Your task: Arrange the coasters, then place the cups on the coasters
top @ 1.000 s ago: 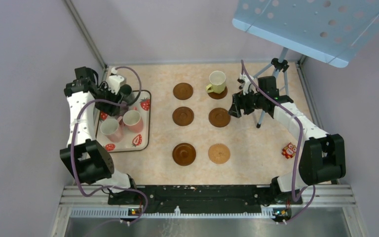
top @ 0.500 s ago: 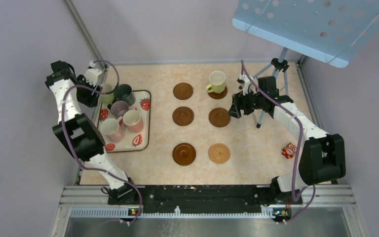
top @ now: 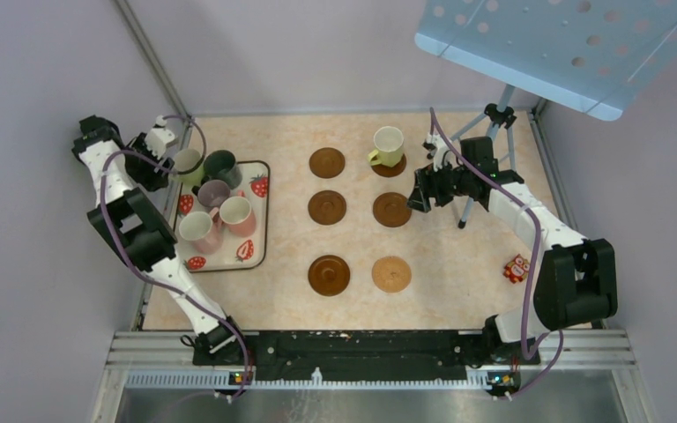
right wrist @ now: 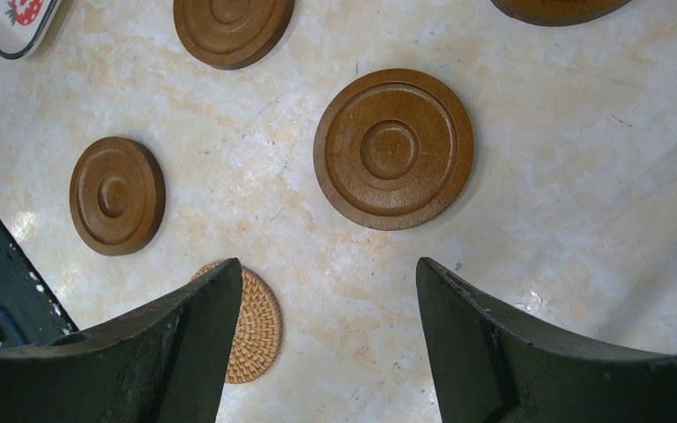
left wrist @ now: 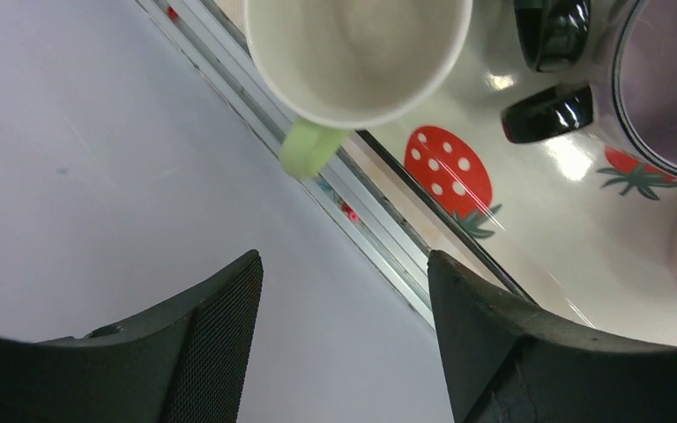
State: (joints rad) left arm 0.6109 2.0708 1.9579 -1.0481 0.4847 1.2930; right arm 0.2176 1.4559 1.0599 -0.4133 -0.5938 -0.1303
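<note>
Six coasters lie in two columns: dark brown ones [top: 327,162], [top: 327,207], [top: 329,274], [top: 392,209], a tan woven one [top: 391,274], and one under a light green cup [top: 389,145]. The strawberry tray [top: 222,255] holds the other cups: light green [top: 188,163], dark green [top: 222,165], mauve [top: 213,192] and two pink [top: 236,214], [top: 197,231]. My left gripper [top: 160,148] stands open and empty just left of the tray's light green cup [left wrist: 357,53], whose handle [left wrist: 308,147] points at it. My right gripper [top: 419,192] hovers open and empty beside the middle right coaster [right wrist: 393,148].
The left wall and table rail [left wrist: 379,238] run right beside my left gripper. A tripod [top: 485,167] stands behind my right arm, under a blue perforated board [top: 555,44]. A small red and white object [top: 517,268] lies at the right.
My left gripper has drawn back from over the tray toward the left wall, its jaws widening. The tray's light green cup now shows uncovered. The right arm has not moved.
</note>
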